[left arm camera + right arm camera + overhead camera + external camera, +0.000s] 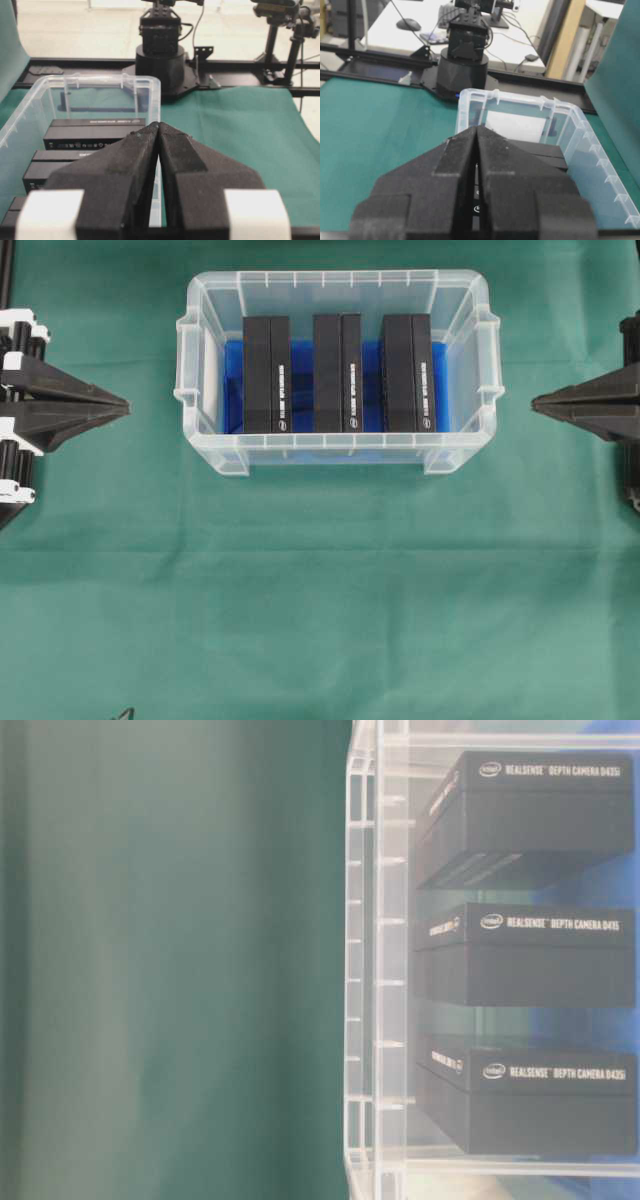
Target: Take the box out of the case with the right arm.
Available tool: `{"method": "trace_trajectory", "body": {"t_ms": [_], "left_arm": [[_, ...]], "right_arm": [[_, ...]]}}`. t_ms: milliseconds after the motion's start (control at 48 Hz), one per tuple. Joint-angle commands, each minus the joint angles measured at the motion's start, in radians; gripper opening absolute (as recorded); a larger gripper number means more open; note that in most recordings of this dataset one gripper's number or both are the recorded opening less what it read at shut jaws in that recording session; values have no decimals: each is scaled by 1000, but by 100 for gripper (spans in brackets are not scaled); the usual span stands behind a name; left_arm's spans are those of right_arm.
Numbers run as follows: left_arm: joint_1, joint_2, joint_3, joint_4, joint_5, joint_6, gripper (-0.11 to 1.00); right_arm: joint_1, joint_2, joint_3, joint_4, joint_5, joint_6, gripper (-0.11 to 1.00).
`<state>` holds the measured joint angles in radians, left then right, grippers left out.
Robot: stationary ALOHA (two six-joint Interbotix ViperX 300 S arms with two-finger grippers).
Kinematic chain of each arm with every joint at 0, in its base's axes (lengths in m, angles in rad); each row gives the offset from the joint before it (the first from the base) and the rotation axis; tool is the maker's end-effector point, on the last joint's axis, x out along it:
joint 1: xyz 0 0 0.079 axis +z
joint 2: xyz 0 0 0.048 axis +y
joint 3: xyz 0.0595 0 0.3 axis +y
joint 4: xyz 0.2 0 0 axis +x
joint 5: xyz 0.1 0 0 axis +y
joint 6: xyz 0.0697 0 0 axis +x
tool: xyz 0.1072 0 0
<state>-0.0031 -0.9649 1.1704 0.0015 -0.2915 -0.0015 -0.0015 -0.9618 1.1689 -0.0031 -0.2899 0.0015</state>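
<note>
Clear case (338, 455) sitting on the green cloth (320, 590), nearer its far edge than its near one, about midway between the left and right edges. Blue sheet (301, 390) lining the case floor. Three black boxes standing on edge inside, side by side with gaps between: left box (266, 373), middle box (337, 372), right box (407, 372). White lettering along each box; in the table-level view, "RealSense Depth Camera" readable on the labels (555, 770). Nothing lying over the boxes, case top open; only the ribbed case walls around them.

Left gripper (128, 404) at the cloth's left edge, black with white parts, pointing at the case's left wall, well apart from it. Fingers (142, 145) pressed together tip to tip in the left wrist view, holding nothing, touching nothing.

Right gripper (533, 402) at the cloth's right edge, all black, pointing at the case's right wall, near it but clear of it. Fingers (465, 145) closed against each other in the right wrist view, empty, tips in front of the case's left side in that view, with no contact visible.

Opposite arm's base (462, 70) visible beyond the case; behind it a desk with a mouse (408, 23).
</note>
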Motion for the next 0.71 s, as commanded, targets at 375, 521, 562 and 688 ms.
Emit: {"method": "trace_trajectory", "body": {"t_ms": [375,521,562,688], "left_arm": [[6,5,-72,26,49,-6,0],[-2,0,-156,26,156,-11,0],[-2,0,-189,26,193,-11,0],[-6,5,-290,26,305,-11,0]], "right_arm": [[-2,11,-107,8,155,48,0],[-2,14,-187,8,209,140,0],[-2,15,-215,8,232,169,0],[-2,34,-305,8,307,233,0]]}}
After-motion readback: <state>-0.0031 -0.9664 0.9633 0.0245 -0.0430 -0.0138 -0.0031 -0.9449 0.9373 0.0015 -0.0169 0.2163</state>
